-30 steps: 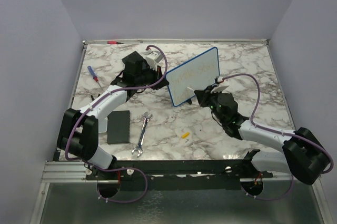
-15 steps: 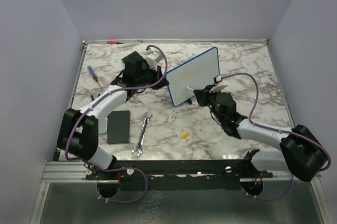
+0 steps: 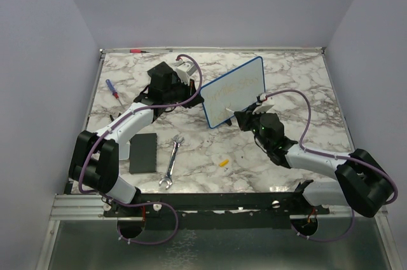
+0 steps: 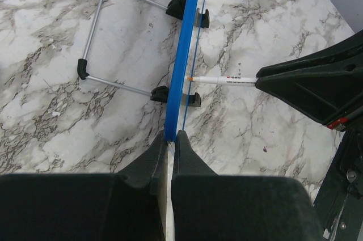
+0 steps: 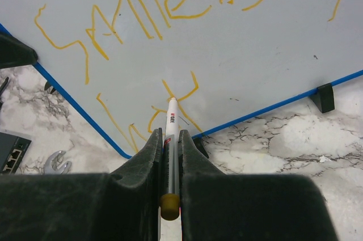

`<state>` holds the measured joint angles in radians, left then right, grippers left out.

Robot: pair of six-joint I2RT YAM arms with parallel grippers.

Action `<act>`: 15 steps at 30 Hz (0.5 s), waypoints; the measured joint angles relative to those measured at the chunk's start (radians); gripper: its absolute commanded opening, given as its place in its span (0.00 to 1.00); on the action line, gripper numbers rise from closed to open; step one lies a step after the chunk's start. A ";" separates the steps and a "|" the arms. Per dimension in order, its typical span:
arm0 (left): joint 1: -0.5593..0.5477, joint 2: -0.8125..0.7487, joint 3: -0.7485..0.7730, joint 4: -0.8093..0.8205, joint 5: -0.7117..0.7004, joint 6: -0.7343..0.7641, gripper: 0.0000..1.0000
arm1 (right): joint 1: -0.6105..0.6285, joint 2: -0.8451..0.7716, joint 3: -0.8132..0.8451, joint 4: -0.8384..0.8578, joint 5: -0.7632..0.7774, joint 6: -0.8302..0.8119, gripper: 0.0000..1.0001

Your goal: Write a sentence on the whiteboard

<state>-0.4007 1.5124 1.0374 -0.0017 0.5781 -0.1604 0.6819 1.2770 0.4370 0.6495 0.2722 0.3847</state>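
Observation:
The whiteboard (image 3: 236,89), white with a thin blue frame, stands upright on small black feet at mid table. My left gripper (image 4: 170,136) is shut on its blue edge (image 4: 182,54) at the board's left end (image 3: 202,95). My right gripper (image 5: 169,133) is shut on a white marker (image 5: 170,122) with a yellow end. The marker's tip touches the board's face (image 5: 238,42) in the lower line of the sentence (image 5: 142,20). The yellow writing reads "Smile" at top, with more letters cut off. In the top view my right gripper (image 3: 245,117) is at the board's lower left part.
A wrench (image 3: 171,162), a flat black pad (image 3: 143,152) and a small yellow cap (image 3: 223,162) lie at front left of the board. A blue-handled screwdriver (image 3: 112,88) lies far left. A red pen (image 3: 135,49) rests on the back rail. The board's wire stand (image 4: 113,42) lies behind it.
My right gripper has moved slightly down along the board's lower part with the marker. The left arm and the board have not moved.

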 measured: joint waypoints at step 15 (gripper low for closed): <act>-0.001 0.000 0.000 0.000 0.000 0.000 0.00 | 0.000 -0.081 0.002 -0.011 0.000 -0.001 0.01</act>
<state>-0.4015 1.5124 1.0374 -0.0017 0.5781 -0.1604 0.6823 1.1957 0.4393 0.6388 0.2718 0.3840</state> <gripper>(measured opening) 0.020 0.104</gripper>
